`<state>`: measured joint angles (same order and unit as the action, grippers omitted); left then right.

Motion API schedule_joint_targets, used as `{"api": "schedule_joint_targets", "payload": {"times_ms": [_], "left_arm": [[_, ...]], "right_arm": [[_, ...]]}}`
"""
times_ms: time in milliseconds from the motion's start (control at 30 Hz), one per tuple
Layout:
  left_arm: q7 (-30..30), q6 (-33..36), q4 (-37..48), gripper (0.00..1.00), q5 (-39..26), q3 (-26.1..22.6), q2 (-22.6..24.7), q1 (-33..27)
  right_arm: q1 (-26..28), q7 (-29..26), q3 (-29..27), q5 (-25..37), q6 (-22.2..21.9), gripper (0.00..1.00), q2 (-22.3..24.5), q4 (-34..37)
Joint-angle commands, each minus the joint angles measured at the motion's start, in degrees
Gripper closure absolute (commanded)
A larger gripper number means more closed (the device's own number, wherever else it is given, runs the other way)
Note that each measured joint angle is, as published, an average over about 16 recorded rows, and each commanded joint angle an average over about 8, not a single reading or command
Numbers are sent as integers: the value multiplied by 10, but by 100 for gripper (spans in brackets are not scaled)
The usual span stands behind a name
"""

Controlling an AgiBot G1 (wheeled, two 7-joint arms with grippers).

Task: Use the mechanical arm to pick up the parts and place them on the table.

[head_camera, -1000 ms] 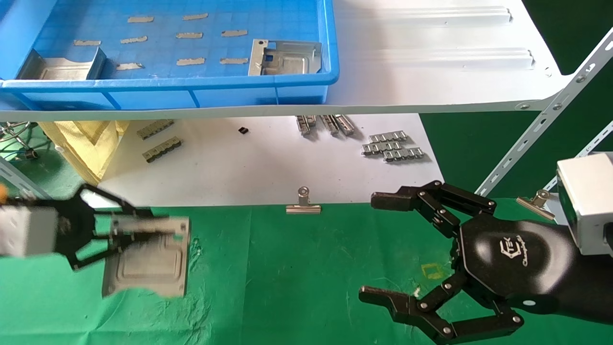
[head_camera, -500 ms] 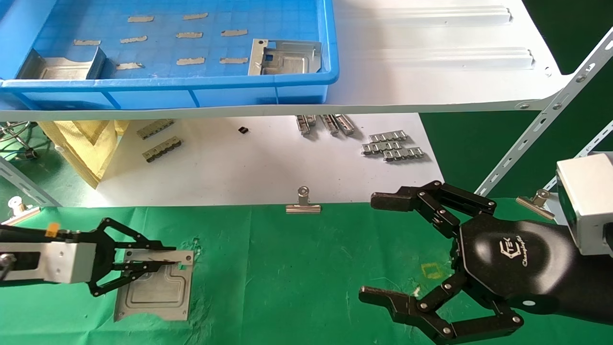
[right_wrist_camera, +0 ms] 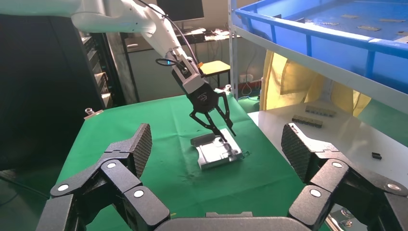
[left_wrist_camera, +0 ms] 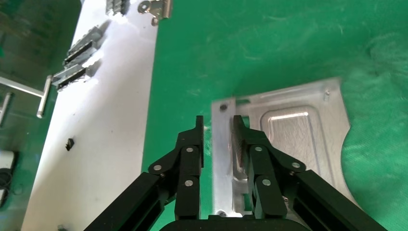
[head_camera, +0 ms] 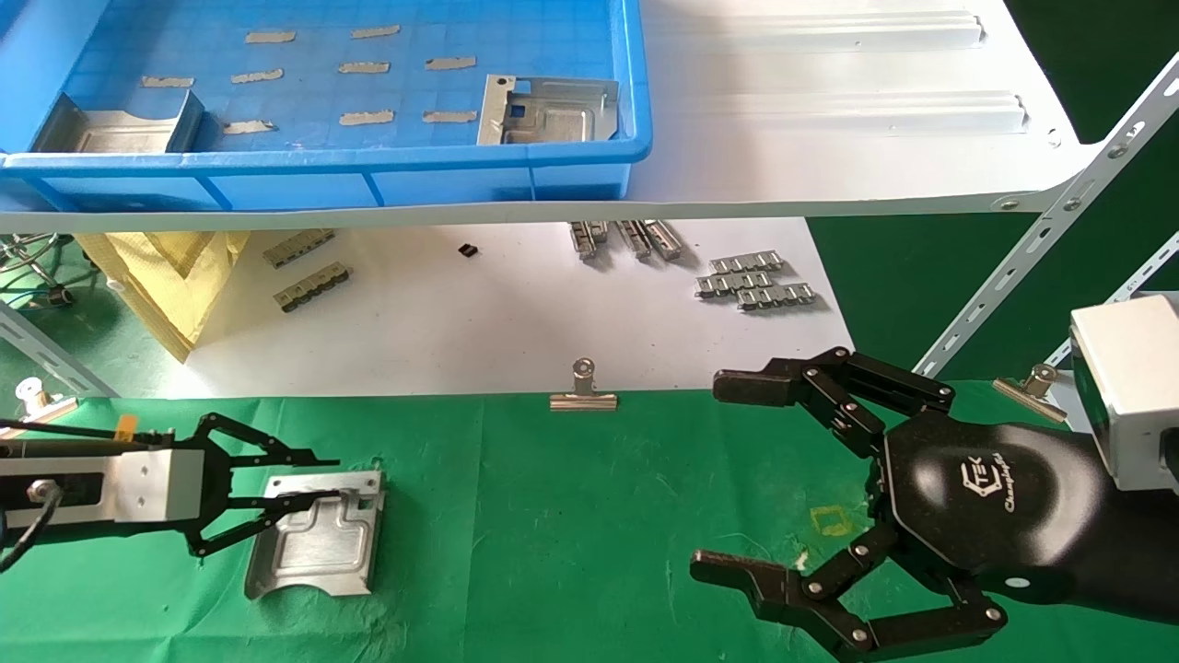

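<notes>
Since a second ago my left gripper (head_camera: 322, 479) lowered the part (head_camera: 318, 543) flat onto the table (head_camera: 571, 516); fingers have let go of its raised rim, barely apart. My right gripper (head_camera: 723, 479) hangs wide open, parked.

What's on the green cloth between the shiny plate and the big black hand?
Nothing: the head view shows bare green table between the part and the open right gripper.

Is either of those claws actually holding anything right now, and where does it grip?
The left pincer has let go of the metal part at its raised edge rim, the part resting on the green table. The right pincer is open, holding nothing.
</notes>
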<state>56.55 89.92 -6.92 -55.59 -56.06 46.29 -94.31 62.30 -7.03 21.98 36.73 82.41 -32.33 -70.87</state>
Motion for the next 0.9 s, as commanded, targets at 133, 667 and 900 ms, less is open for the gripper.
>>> {"api": "schedule_joint_targets", "payload": {"times_ms": [133,667,900], "left_arm": [[-13,9,8,0,15,7,1,-3],[-220,13,-27,0,154,55,-33,62],[-206,13,-30,0,145,53,-33,57]], "right_arm": [[0,0,0,0,0,0,0,0],[0,0,0,0,0,0,0,0],[0,0,0,0,0,0,0,0]]}}
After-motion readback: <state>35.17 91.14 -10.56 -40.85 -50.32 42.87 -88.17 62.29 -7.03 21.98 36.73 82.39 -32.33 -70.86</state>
